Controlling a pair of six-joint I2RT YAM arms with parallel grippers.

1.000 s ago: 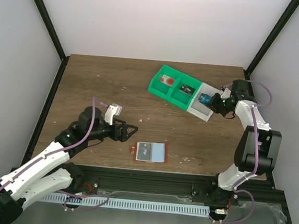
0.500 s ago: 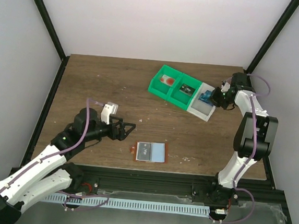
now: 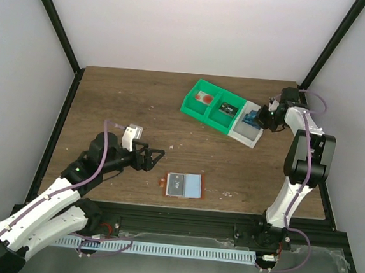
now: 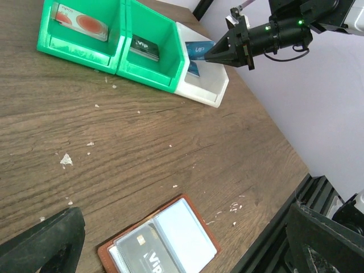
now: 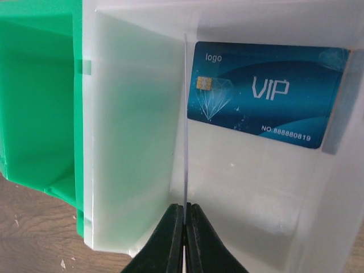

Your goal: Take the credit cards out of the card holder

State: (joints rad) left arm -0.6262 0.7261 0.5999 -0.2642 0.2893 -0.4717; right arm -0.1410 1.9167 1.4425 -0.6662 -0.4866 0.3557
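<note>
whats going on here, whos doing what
The right gripper is shut on a card, held edge-on over the white tray, in which a blue VIP card shows. The left gripper hangs open beside the card holder, which lies open on the table with a dark card in it. The green trays hold one card each.

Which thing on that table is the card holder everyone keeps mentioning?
Start at the wooden table and look near the middle of its near edge. The card holder lies there opened flat: a small reddish-brown wallet with pale panels, unlike the bigger green and white trays at the far right.
</note>
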